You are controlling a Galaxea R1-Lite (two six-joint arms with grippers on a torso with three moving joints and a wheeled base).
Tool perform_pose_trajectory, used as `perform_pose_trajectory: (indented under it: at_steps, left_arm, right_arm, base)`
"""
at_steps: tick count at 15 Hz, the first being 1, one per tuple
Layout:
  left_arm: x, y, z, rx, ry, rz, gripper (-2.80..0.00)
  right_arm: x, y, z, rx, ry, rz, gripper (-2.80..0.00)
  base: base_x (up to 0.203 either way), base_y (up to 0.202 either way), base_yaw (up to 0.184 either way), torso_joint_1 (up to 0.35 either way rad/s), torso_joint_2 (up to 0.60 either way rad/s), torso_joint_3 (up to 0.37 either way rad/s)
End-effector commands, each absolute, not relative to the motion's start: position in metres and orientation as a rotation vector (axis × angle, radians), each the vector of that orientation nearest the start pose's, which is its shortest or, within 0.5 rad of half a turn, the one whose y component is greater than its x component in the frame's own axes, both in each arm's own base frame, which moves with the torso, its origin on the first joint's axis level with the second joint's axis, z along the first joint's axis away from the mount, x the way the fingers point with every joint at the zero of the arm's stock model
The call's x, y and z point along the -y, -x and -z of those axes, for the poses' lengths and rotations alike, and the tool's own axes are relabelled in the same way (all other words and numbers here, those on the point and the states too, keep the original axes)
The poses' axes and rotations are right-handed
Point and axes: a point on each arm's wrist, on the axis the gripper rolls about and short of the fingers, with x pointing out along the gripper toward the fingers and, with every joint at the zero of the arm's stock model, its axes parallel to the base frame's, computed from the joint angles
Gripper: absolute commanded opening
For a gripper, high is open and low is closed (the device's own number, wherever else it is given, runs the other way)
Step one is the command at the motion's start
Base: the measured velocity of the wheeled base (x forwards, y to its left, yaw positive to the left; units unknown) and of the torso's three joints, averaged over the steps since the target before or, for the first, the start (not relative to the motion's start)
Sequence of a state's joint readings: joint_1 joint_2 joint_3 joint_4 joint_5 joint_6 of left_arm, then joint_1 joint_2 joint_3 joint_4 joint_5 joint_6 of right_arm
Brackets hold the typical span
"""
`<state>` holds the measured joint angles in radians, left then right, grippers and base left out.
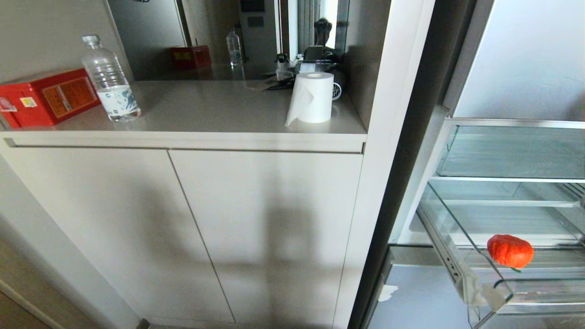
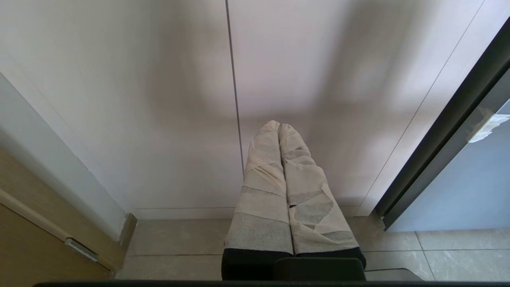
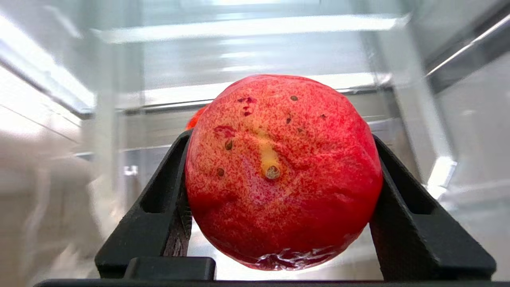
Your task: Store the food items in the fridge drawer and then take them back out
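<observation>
Right gripper [image 3: 279, 199] jaws grasp red round fruit [image 3: 283, 171], dimpled end facing camera, over clear fridge drawer [image 1: 484, 292]; left gripper [image 2: 279, 129] jaws clenched by cabinet.

Beige cabinet doors [image 1: 219, 228] filling the middle, topped at 12 o'clock by a matching counter [image 1: 205, 109] with a red box [image 1: 45, 97] and water bottle [image 1: 109, 80] off at 10 and a paper towel roll [image 1: 314, 97] nearer 1. Mirrored back wall [image 1: 215, 32] up top, repeating the box and bottle. Pale stone floor tiles [image 2: 179, 243] down low, wood trim [image 2: 36, 239] at 7, soft shadows across the doors.
</observation>
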<state>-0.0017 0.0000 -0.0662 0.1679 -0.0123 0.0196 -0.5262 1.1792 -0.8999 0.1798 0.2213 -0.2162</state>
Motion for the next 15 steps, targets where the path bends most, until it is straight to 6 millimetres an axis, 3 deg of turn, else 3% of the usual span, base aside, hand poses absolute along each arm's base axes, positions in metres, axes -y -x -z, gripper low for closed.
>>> perform_pose_trajectory:
  at_steps: [1,7,15]
  left_arm:
    - [0.000,0.029,-0.076,-0.104,-0.019,0.015,-2.80]
    - [0.000,0.029,-0.076,-0.104,-0.019,0.015,-2.80]
    - [0.000,0.029,-0.076,-0.104,-0.019,0.015,-2.80]
  right_arm:
    - [0.056,-0.106,-0.265,-0.350,0.090,0.263,-2.80]
    - [0.034,-0.069,-0.242,-0.322,0.105,0.264,-2.80]
    - [0.022,-0.048,-0.239,-0.258,0.165,0.250,-2.80]
  base:
    - [0.000,0.000,0.000,0.000,0.00,0.000]
    - [0.001,0.000,-0.015,0.000,0.00,0.000]
    - [-0.001,0.007,-0.172,0.005,0.00,0.004]
